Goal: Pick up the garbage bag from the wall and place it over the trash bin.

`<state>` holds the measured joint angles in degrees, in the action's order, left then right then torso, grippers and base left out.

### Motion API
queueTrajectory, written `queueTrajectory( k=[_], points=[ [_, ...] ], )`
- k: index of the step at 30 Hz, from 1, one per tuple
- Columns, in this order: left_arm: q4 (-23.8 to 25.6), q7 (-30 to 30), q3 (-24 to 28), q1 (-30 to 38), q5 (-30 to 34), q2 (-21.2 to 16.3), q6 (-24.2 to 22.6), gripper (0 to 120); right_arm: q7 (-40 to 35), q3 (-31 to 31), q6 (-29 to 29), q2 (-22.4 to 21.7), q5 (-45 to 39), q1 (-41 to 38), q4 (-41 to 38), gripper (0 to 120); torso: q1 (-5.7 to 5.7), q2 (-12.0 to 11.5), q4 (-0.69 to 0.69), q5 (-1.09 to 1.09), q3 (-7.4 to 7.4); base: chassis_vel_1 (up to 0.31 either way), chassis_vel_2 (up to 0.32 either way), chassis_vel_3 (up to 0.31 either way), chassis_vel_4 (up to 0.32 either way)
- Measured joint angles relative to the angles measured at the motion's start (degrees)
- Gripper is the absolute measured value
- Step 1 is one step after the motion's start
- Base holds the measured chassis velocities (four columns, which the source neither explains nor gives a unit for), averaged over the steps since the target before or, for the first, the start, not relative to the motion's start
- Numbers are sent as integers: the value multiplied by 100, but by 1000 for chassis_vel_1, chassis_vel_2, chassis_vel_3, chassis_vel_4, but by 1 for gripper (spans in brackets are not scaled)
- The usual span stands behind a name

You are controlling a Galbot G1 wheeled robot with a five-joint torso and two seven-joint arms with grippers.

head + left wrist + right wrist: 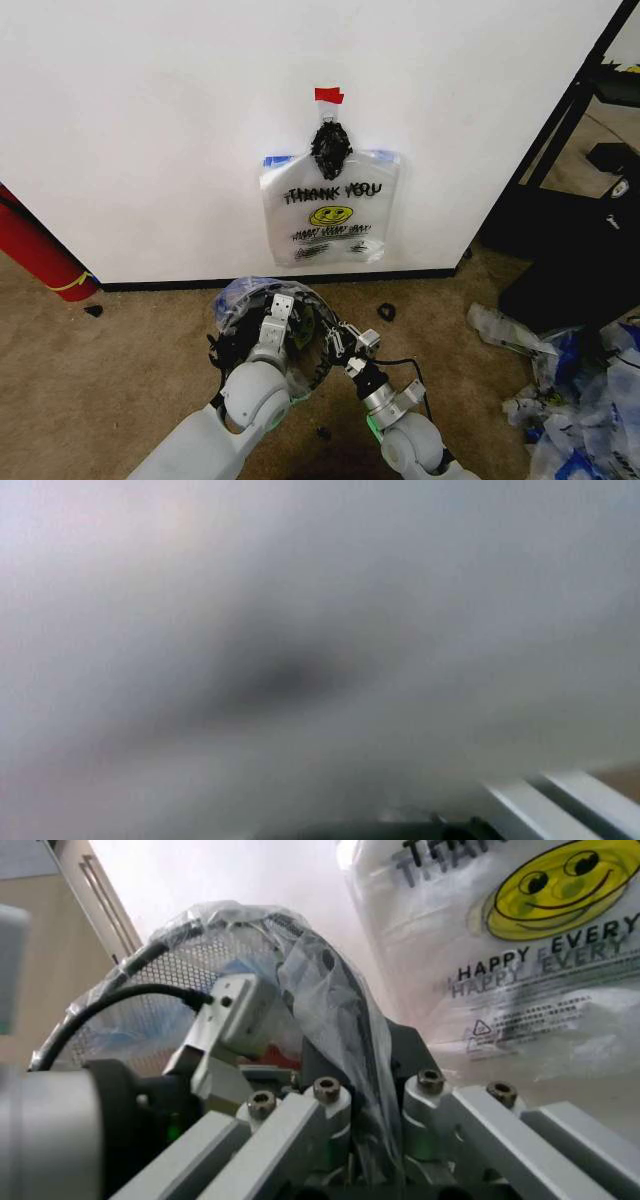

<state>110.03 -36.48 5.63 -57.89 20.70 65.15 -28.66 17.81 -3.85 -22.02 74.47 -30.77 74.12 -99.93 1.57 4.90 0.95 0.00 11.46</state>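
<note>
**Both hands down at the bin, THANK YOU bag hanging on the wall**

Checking in from the remote seat. The garbage bag (330, 215) hangs flat on the white wall (150, 130), just under a black knotted clump (331, 148) and a strip of red tape (329, 95). You can read the THANK YOU print and see the yellow smiley on it.

Straight below it on the carpet sits the trash bin (232, 335). There's crinkly plastic film (240, 293) draped over its rim, a bit blue in places.

Both arms are reaching into that spot. The left hand (278, 318) is over the bin's mouth. Its own camera is pressed up against something grey and blurry, so I can't tell whether it's open or closed.

The right hand (372, 1095) is right beside it at the bin's edge. From its wrist view a fold of that film runs down between its fingers (300, 1129), so it looks pinched on it.

There's also a red cylinder (40, 255) leaning on the wall at far left, and a heap of loose bags (585, 395) on the floor at right.
</note>
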Motion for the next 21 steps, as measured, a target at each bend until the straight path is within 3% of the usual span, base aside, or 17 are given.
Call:
queueTrajectory(
  k=[21],
  points=[
    [-87,401,18,-86,-219,-73,41,0,722,-91,-185,-53,-208,75,34,1,0,0,0,0,0,0,0,0,0]
  ],
)
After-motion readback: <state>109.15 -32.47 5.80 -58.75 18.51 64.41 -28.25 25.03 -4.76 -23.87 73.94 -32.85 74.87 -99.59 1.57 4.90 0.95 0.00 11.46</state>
